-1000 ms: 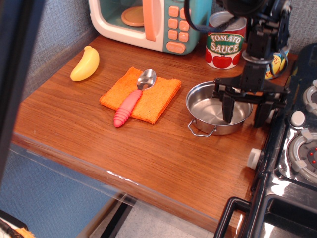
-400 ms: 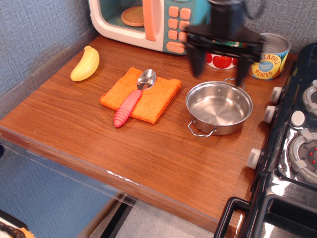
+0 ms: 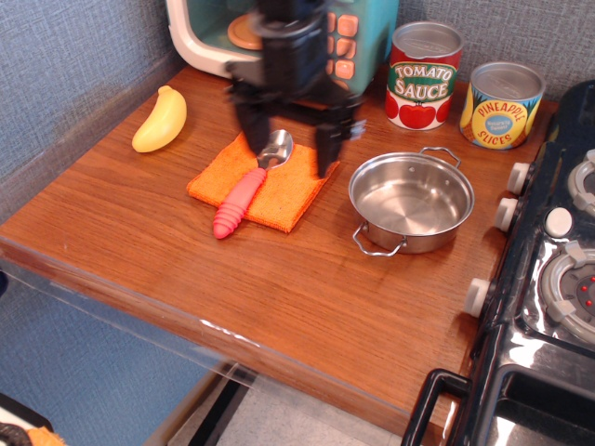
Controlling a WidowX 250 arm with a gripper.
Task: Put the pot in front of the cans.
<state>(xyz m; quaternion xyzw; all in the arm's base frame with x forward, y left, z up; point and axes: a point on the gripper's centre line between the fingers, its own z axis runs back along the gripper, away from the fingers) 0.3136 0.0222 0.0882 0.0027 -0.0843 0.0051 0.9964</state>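
Two cans (image 3: pixel 465 85) are seen at the bench (image 3: pixel 279 288) rear; pot (image 3: pixel 411 202) is sat just before them, untouched. Hand (image 3: pixel 287 149) is held spread, empty, above spoon (image 3: pixel 253 182) and orange cloth (image 3: pixel 297 190).

Gripper (image 3: pixel 289 139) points downward from the arm at upper centre, motion-blurred; both fingers (image 3: pixel 328 149) are spread wide, holding nothing.

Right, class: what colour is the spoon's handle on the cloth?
Pinkish red: the spoon handle is ribbed, lying on the orange cloth. The observation.image view shows it.
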